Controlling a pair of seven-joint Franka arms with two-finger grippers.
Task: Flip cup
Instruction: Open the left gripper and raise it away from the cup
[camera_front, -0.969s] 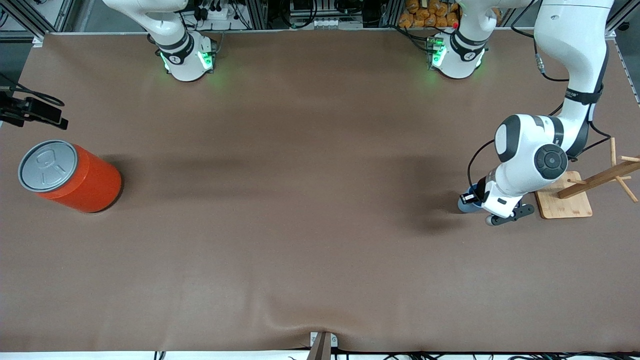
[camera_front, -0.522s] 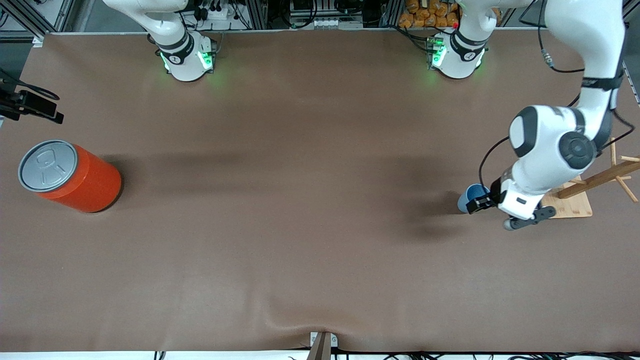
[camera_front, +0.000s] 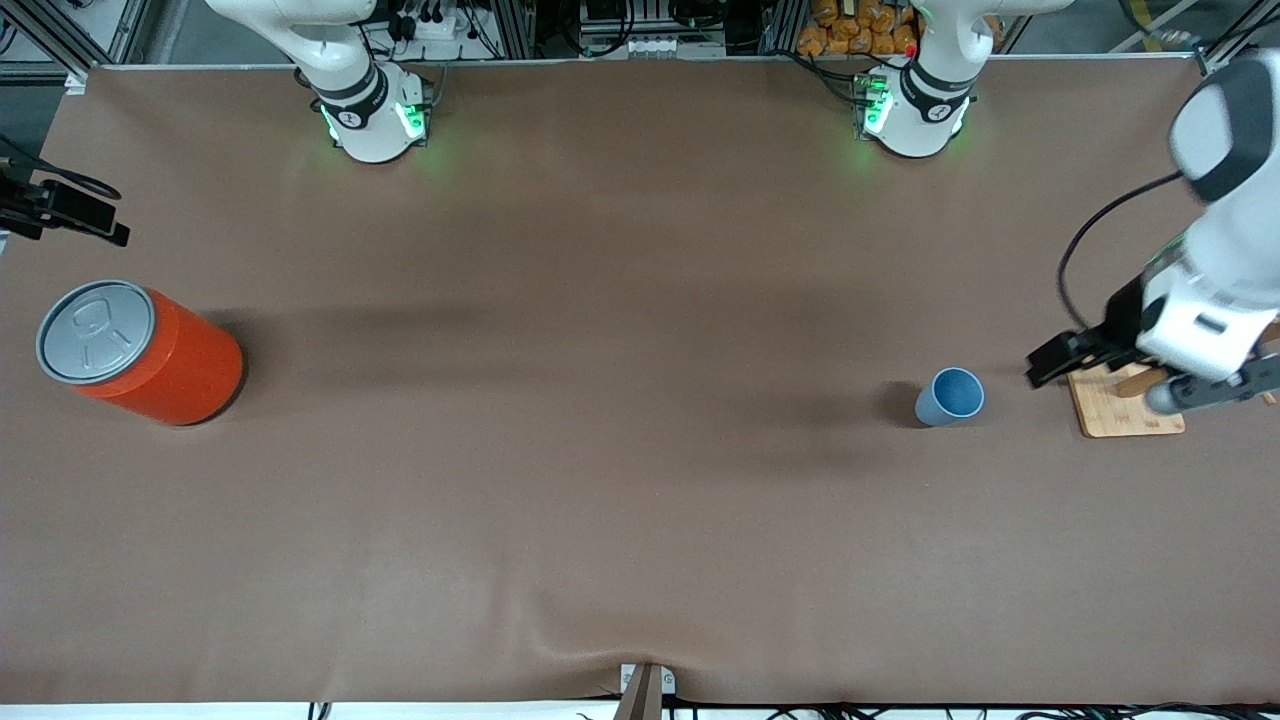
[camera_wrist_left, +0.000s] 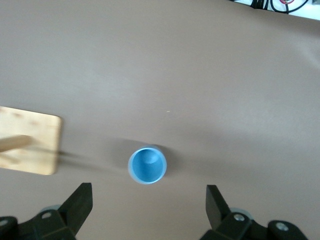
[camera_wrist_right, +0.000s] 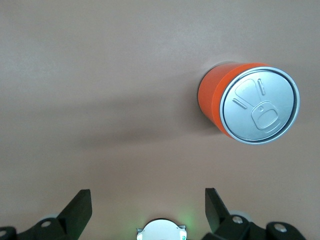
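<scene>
Since the earlier frames, the left gripper (camera_front: 1110, 365) has risen from the cup (camera_front: 950, 396) and drawn off toward the left arm's end of the table. It now hangs over the edge of the wooden stand (camera_front: 1125, 412). The cup, previously hidden under the wrist, is now fully exposed.

Cup state: it stands upright on the table (camera_front: 620, 480), rim up, with the blue interior visible in the left wrist view (camera_wrist_left: 147, 166). Its long axis is vertical. It sits just beside the stand, toward the table's middle, and apart from it.

Left gripper state: both fingers (camera_wrist_left: 80, 200) are spread wide with nothing between them. The cup lies clear of the fingers, roughly centred on the gap between them.

Right gripper (camera_wrist_right: 147, 202): spread wide and empty, waiting above the right arm's end of the table near the orange can (camera_front: 140, 352).

Key relation: the cup lies from the left gripper toward the table's middle and below it. The left arm is far nearer to the cup than the right arm. Judged from the upright, rim-up pose, the flip appears complete, and the left arm likely needs only to clear the area.
</scene>
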